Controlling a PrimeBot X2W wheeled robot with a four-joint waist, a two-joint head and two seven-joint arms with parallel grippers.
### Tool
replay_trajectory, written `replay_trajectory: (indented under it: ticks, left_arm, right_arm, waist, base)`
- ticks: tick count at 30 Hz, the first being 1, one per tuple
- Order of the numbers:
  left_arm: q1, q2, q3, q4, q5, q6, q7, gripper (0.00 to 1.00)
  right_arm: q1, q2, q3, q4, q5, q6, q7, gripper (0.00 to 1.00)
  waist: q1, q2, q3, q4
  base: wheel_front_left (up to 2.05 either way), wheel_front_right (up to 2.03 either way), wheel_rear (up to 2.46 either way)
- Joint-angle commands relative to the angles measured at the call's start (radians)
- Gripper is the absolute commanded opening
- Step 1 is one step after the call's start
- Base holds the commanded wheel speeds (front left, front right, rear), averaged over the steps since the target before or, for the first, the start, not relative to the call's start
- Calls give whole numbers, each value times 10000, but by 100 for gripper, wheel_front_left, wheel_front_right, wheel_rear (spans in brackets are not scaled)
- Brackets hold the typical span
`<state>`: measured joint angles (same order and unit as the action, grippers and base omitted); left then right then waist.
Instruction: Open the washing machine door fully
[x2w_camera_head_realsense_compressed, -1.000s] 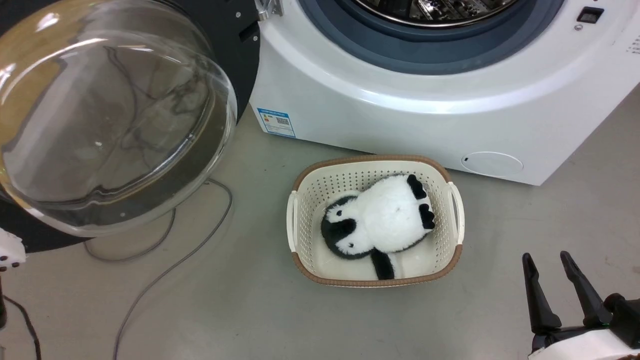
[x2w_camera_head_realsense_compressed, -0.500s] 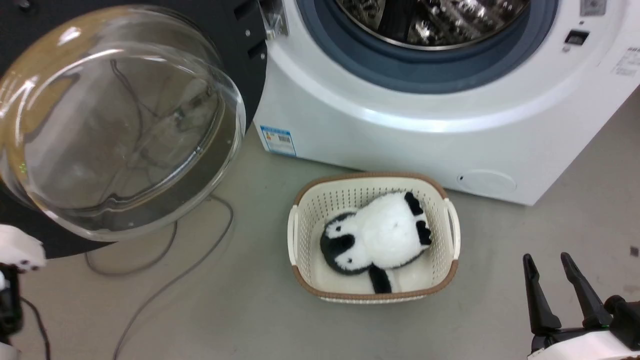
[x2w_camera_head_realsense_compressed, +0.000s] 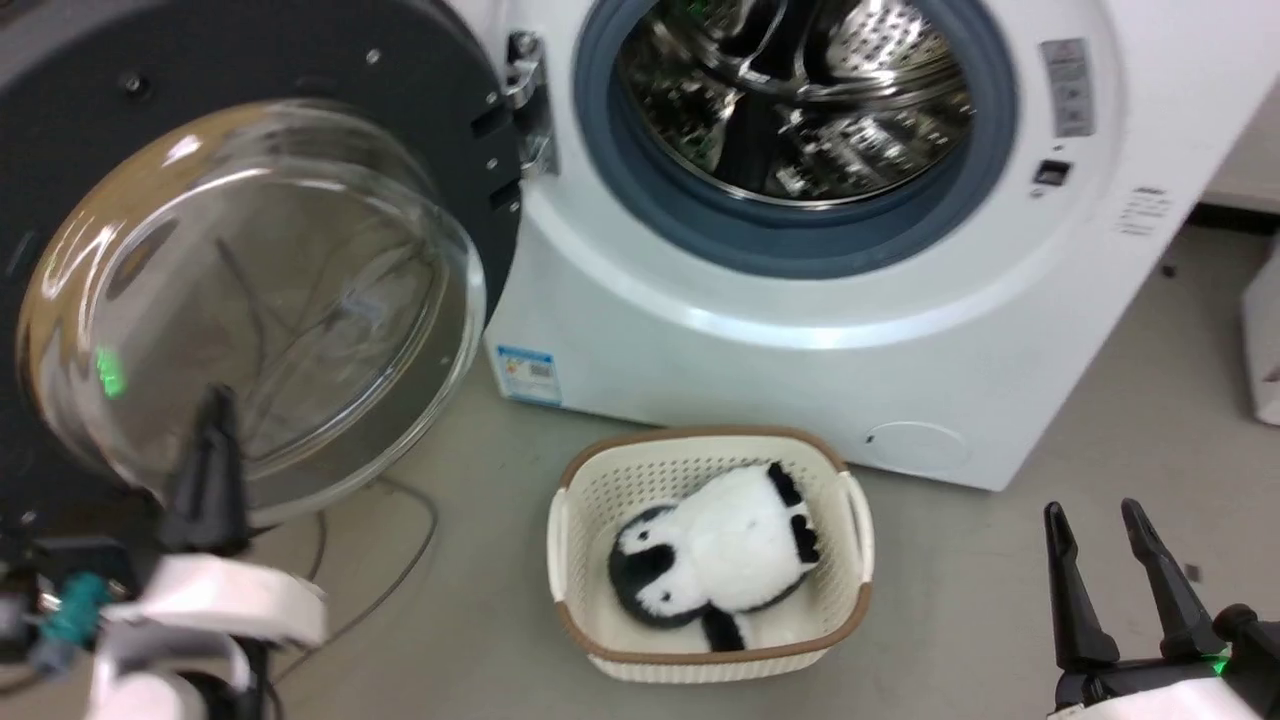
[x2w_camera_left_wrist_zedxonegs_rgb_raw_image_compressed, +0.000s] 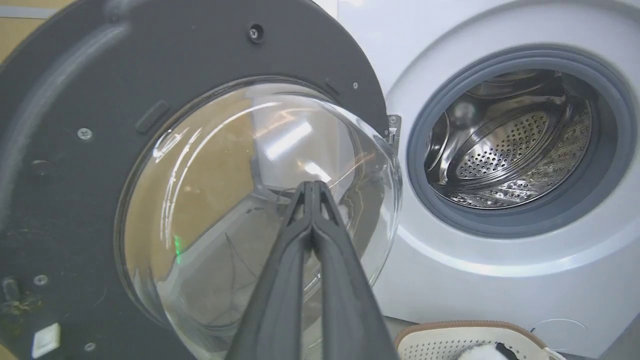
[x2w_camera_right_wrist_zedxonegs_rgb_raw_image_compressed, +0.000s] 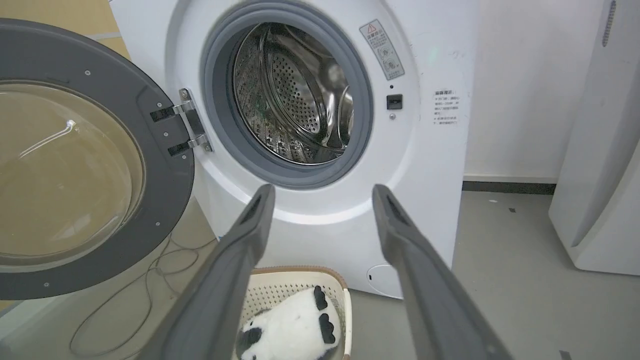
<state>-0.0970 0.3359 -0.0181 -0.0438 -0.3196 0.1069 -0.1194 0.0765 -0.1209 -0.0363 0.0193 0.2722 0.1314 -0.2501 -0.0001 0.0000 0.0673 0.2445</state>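
The washing machine (x2w_camera_head_realsense_compressed: 800, 330) is a white front-loader with its steel drum (x2w_camera_head_realsense_compressed: 800, 90) exposed. Its door (x2w_camera_head_realsense_compressed: 250, 60) hangs swung out wide on the left hinge, dark-grey inner rim and clear glass bowl (x2w_camera_head_realsense_compressed: 280, 290) facing me. My left gripper (x2w_camera_head_realsense_compressed: 214, 402) is low at the left, in front of the bowl's lower edge. In the left wrist view, the left gripper (x2w_camera_left_wrist_zedxonegs_rgb_raw_image_compressed: 311, 186) is shut with nothing between its fingers, pointing at the glass bowl (x2w_camera_left_wrist_zedxonegs_rgb_raw_image_compressed: 225, 200); whether it touches the glass I cannot tell. My right gripper (x2w_camera_head_realsense_compressed: 1090, 512) is open at the lower right, clear of the machine (x2w_camera_right_wrist_zedxonegs_rgb_raw_image_compressed: 320, 225).
A cream basket (x2w_camera_head_realsense_compressed: 570, 560) holding a black-and-white plush penguin (x2w_camera_head_realsense_compressed: 720, 560) sits on the floor before the machine. Grey cables (x2w_camera_head_realsense_compressed: 400, 570) trail under the door. A white appliance (x2w_camera_right_wrist_zedxonegs_rgb_raw_image_compressed: 600, 150) stands to the right of the machine.
The head camera has tilted up, so the whole picture slid down and more of the drum shows. My left gripper has risen into view at the lower left. The right gripper has risen too.
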Motion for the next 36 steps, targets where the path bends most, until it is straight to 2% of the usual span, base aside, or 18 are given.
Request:
replay_trajectory:
  ticks: [1, 10, 18, 19, 20, 21, 30, 36]
  left_arm:
    - [223, -105, -119, -133, 48, 47, 25, 0]
    - [1404, -808, -1129, -522, 203, 71, -188, 0]
    - [1937, -1303, -1698, -238, 406, 248, -674, 0]
    - [1982, -1308, -1765, -140, 457, 243, -720, 3]
    - [2020, -1327, -1803, -42, 502, 268, -777, 40]
    - [2039, -1357, -1827, 37, 562, 322, -844, 100]
    - [2214, -1591, -2067, 578, 993, 588, -1283, 100]
    - [2230, -1751, -2088, 781, 1086, 585, -1396, 100]
  right_arm:
    - [148, 72, -27, -93, -66, -7, -71, 100]
    - [472, 77, 159, -430, -343, -7, -111, 100]
    - [672, 148, 230, -610, -427, -7, -114, 100]
    - [690, 160, 245, -617, -434, -7, -115, 100]
    - [704, 173, 257, -622, -440, -7, -115, 100]
    - [715, 185, 276, -627, -442, -7, -115, 100]
    - [773, 239, 347, -606, -434, -7, -115, 100]
    - [820, 258, 361, -535, -423, -7, -116, 100]
  waist:
    - [1, 0, -256, -282]
    - [1, 0, -670, -1088]
    - [1, 0, -735, -1608]
    - [1, 0, -739, -1658]
    - [1, 0, -746, -1707]
    - [1, 0, -752, -1756]
    - [1, 0, -825, -2037]
    - [1, 0, -838, -2045]
  base:
    - [0, 0, 0]
    - [0, 0, 0]
    - [0, 0, 0]
    - [0, 0, 0]
    - [0, 0, 0]
    - [0, 0, 0]
    - [0, 0, 0]
    - [0, 0, 0]
